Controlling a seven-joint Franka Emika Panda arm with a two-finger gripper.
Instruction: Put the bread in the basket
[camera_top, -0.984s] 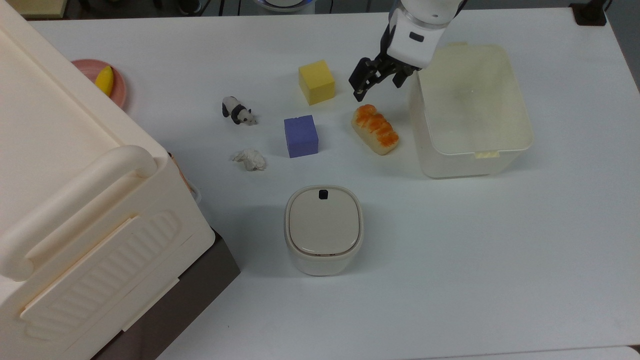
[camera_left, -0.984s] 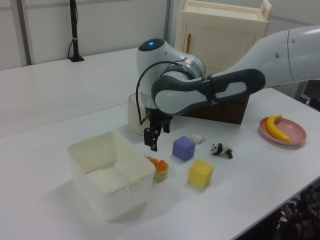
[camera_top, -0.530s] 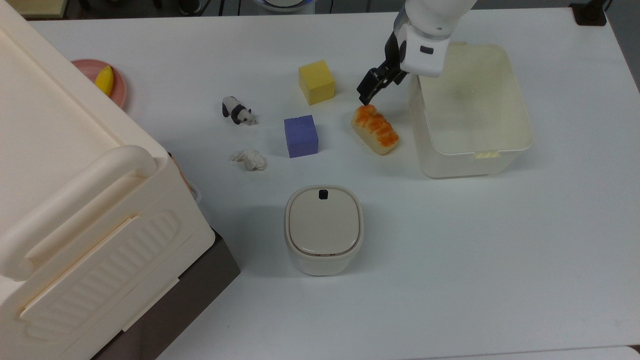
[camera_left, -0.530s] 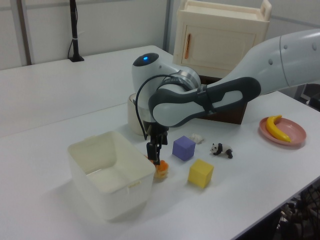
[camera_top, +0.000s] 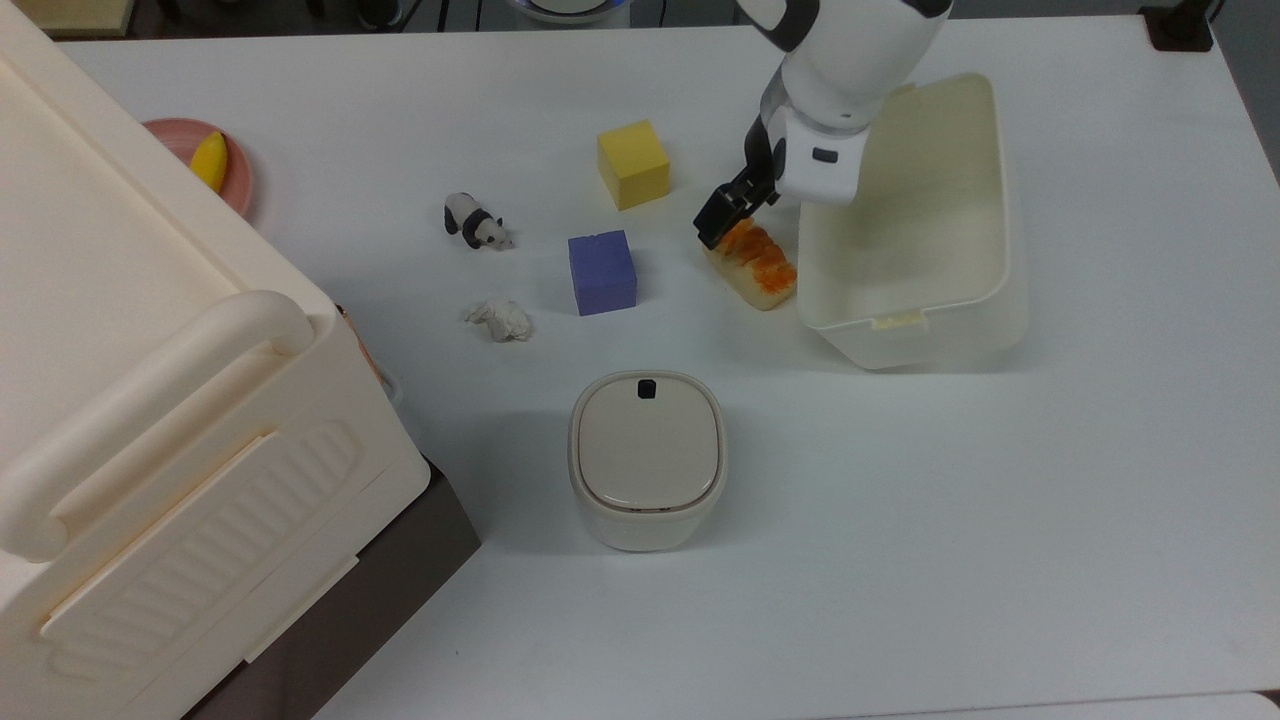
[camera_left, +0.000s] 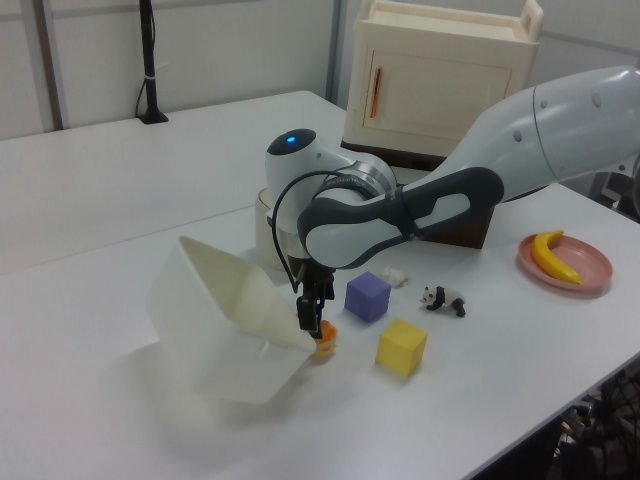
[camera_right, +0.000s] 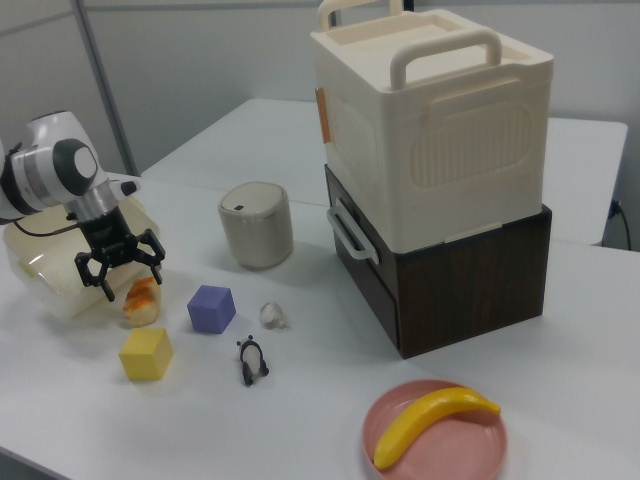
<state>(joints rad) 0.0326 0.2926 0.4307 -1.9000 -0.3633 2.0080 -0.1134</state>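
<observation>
The bread (camera_top: 760, 268) lies on the white table, an orange-topped loaf just left of the basket in the top view. My gripper (camera_top: 735, 222) is open and low over the loaf's far end, one finger on each side of it (camera_right: 120, 272). The bread (camera_right: 141, 296) sits under and between those fingers; I cannot tell if they touch it. The basket (camera_top: 930, 345), a cream-white tub, stands tilted with its opening leaning towards the gripper (camera_left: 311, 316). My wrist is against its rim. In the left view the basket (camera_left: 225, 345) hides most of the bread (camera_left: 324, 342).
A yellow cube (camera_top: 633, 163), a purple cube (camera_top: 602, 272), a toy panda (camera_top: 476, 222) and a crumpled paper (camera_top: 500, 319) lie left of the bread. A lidded bin (camera_top: 647, 455) stands nearer. A big cream case (camera_top: 150, 400) fills the left, behind it a pink plate with a banana (camera_top: 212, 160).
My gripper came down from above the table to the bread's far end. The arm pushed against the basket, which tipped and shifted towards the bread.
</observation>
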